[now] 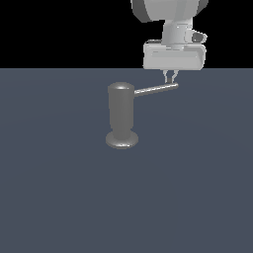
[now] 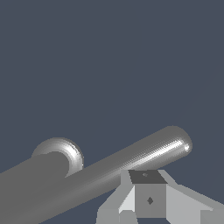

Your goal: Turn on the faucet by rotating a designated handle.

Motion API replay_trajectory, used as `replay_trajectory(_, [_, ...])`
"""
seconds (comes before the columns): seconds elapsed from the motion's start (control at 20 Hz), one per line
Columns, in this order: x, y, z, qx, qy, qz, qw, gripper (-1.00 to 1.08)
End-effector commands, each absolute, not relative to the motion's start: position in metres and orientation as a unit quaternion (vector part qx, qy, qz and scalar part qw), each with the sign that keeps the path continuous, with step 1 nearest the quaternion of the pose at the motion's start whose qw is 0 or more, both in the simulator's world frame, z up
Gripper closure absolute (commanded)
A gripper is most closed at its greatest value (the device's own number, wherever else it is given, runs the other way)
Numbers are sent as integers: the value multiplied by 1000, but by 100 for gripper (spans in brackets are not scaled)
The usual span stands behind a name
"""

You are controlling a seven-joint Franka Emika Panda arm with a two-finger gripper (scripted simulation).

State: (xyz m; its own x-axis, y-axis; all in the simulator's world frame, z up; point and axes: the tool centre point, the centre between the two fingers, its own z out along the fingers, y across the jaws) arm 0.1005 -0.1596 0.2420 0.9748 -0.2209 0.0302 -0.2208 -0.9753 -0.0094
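The faucet (image 1: 121,113) is a dull grey upright cylinder on a flared round base, standing mid-scene in the exterior view. Its handle (image 1: 155,89), a thin straight rod, sticks out from near the top toward the exterior view's right. My gripper (image 1: 171,78) hangs directly over the rod's rounded tip, fingers pointing down and drawn together, holding nothing. In the wrist view the handle (image 2: 131,164) runs just under my gripper (image 2: 148,199), with the faucet (image 2: 39,164) body and base behind it. Whether the fingertips touch the rod is unclear.
The faucet stands on a flat dark blue-grey surface (image 1: 59,197) that fills the lower part of the exterior view. The arm's white wrist (image 1: 173,54) sits above the handle tip.
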Motion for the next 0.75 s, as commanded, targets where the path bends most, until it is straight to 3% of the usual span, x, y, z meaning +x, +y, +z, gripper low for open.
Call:
replay_trajectory(0.0, [100, -177, 225, -992, 123, -4, 0, 108])
replay_trajectory(0.7, [127, -184, 221, -992, 127, 0, 0, 108])
